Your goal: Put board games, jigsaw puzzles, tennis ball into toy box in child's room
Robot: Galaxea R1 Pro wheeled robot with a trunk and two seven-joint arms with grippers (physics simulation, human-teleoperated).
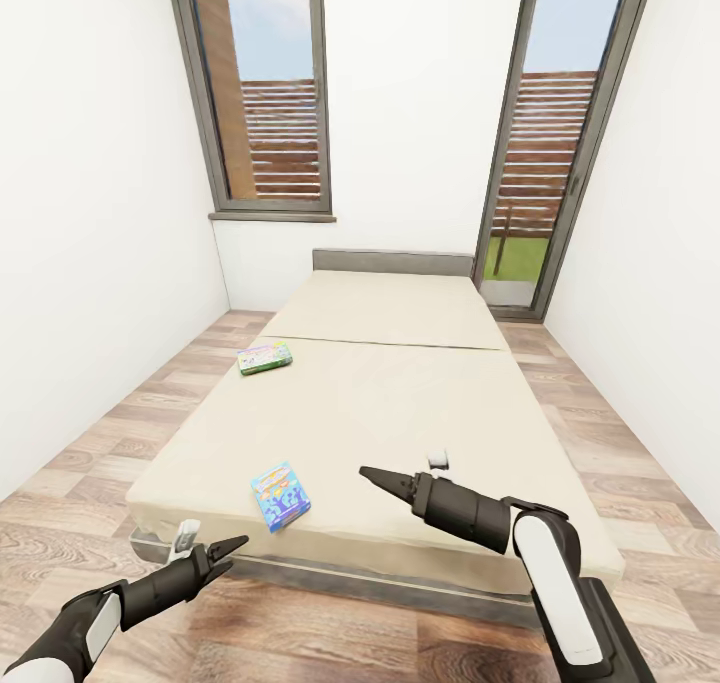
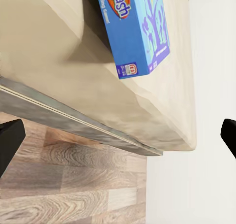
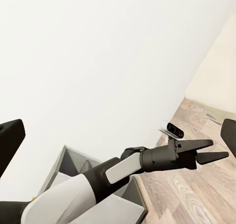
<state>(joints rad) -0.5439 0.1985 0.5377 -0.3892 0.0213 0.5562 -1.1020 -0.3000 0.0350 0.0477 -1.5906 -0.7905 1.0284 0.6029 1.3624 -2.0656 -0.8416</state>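
The blue game box lies flat near the foot edge of the bed, and the green one lies farther up. Both grippers, left and right, hold nothing, jaws open. Best to reach the blue box first, gripping its near edge.

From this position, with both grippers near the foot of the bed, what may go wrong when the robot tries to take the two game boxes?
The blue board game lies close to the bed edge; a nudge from the open left gripper may push it onto the floor.

The green-pink board game lies farther up the bed, so reaching it probably needs leaning over or driving around.

The right gripper hovers over the mattress and may drag on it.
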